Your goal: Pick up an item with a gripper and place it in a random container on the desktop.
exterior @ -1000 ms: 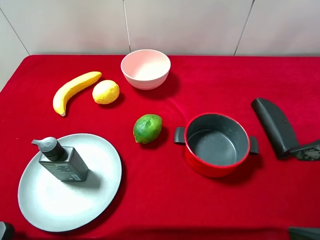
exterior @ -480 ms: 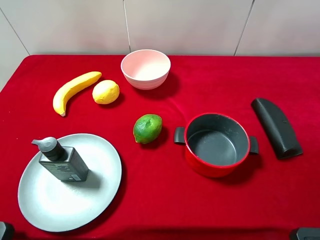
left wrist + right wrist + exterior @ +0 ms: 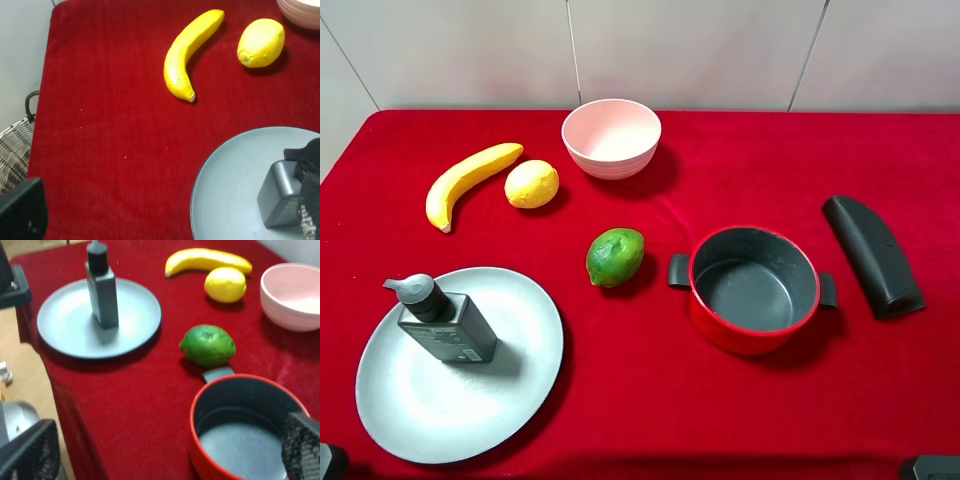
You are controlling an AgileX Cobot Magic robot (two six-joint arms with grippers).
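The dark grey pump bottle (image 3: 445, 325) stands on the pale grey-blue plate (image 3: 515, 400) at the front left of the red table. It also shows on the plate (image 3: 230, 190) in the left wrist view (image 3: 280, 195), and on the plate (image 3: 135, 320) in the right wrist view (image 3: 102, 295). My left gripper (image 3: 165, 215) is open and empty, back from the plate near the table's left front. My right gripper (image 3: 165, 455) is open and empty, near the front edge by the red pot. Only dark bits of the arms show at the high view's bottom corners.
A banana (image 3: 470, 180) and a lemon (image 3: 532, 184) lie at the back left, and a pink bowl (image 3: 611, 135) stands behind them. A lime (image 3: 615, 257) sits mid-table beside a red pot (image 3: 720, 330). A long black case (image 3: 873, 255) lies at the right.
One second ago my right gripper showed at the right edge beside the black case. It has pulled back out of the high view. Nothing else moved.
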